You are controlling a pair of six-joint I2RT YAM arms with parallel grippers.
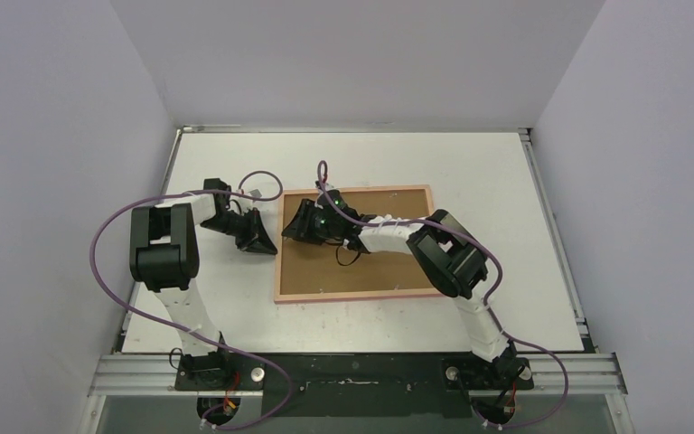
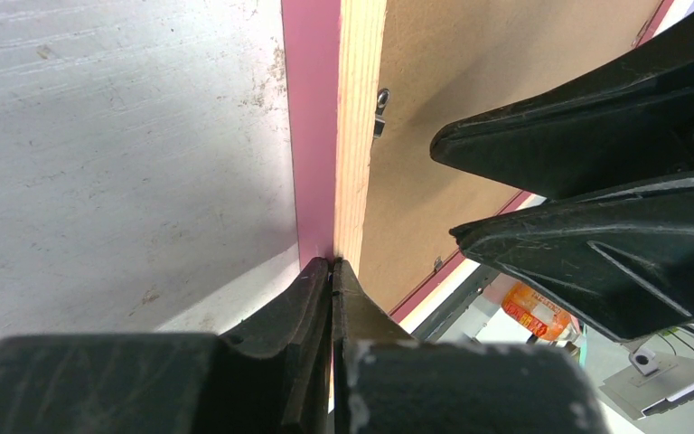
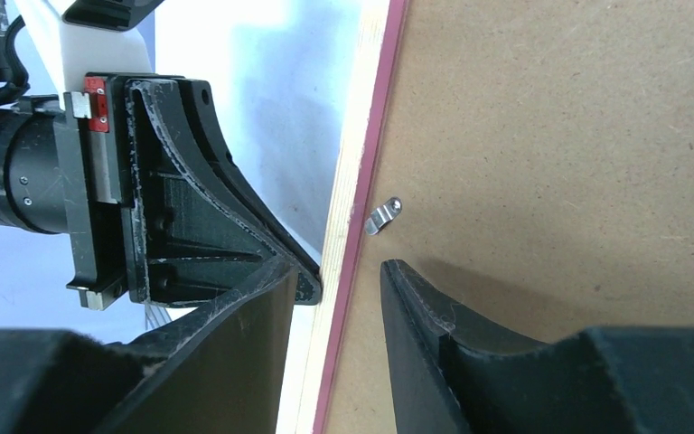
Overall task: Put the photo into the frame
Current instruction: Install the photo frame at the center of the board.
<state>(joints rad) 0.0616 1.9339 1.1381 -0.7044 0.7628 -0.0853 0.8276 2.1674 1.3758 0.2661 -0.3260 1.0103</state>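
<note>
Frame [image 1: 361,295] lies back-up mid-table, brown board [image 1: 325,267] seated inside; photo unseen, probably underneath. Left gripper [image 2: 330,267], closed, braces the rail; right gripper [image 3: 343,271] gapes just inside it. Clip [image 3: 382,216] fastening looks left.

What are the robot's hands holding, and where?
Nothing is gripped. The right gripper, open, hovers just inside a side rail of the frame; the left gripper, shut, only touches that rail's outer edge.

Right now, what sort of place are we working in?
Probably a lab robot cell: a white table boxed in by plain grey panels, with an aluminium rail along its near edge.
</note>
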